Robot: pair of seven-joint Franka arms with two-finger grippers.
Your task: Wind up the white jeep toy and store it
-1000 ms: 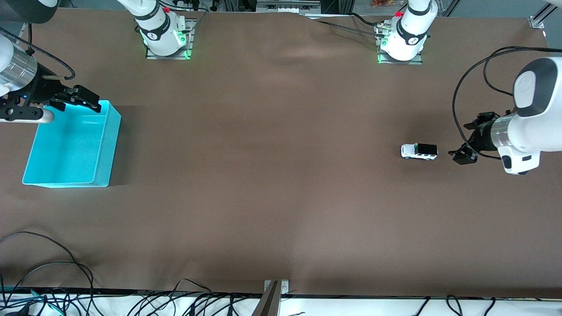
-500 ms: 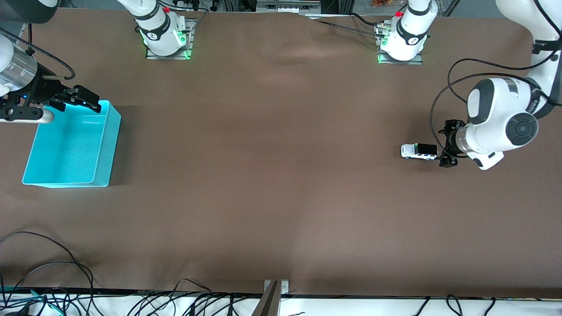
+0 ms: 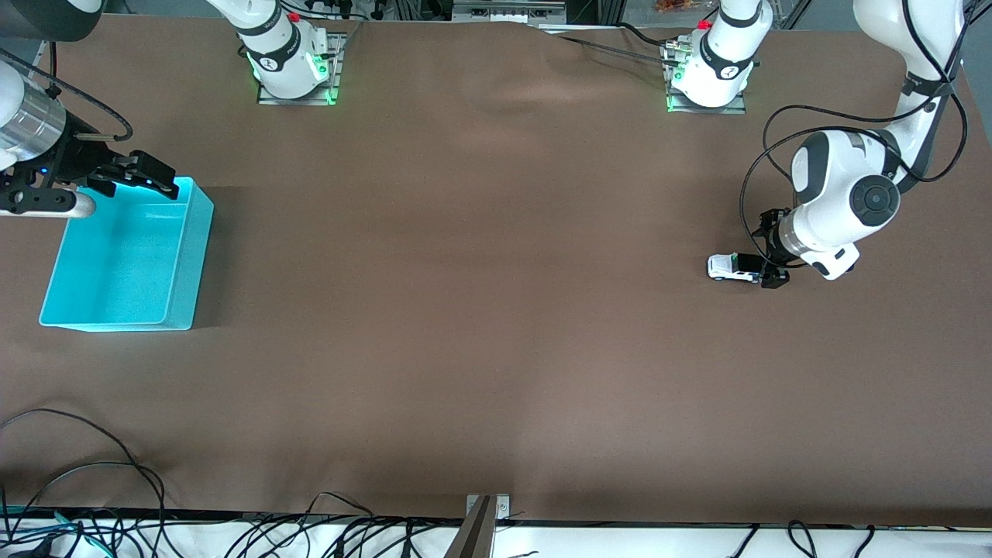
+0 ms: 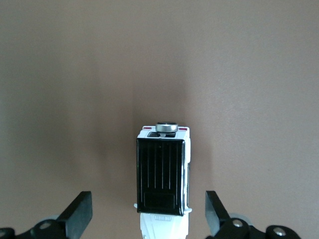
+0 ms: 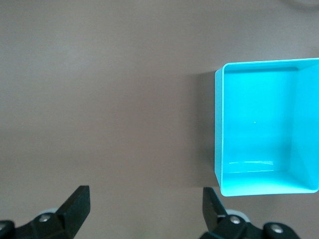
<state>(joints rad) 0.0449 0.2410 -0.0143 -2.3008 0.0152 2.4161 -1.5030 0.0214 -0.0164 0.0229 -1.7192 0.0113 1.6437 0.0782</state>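
On the brown worktop [image 3: 480, 310], the white jeep toy [image 3: 732, 267] lies at 3 o'clock, beneath the released left tool [image 3: 769, 267], seemingly for grasping. Beside the cyan bin [image 3: 124, 260], the released right tool [image 3: 128, 178] waits.

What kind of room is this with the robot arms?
Probably a robot lab: two arms bolted to a brown table, loose cables along its edge, and just a white jeep toy and cyan bin to practise with.
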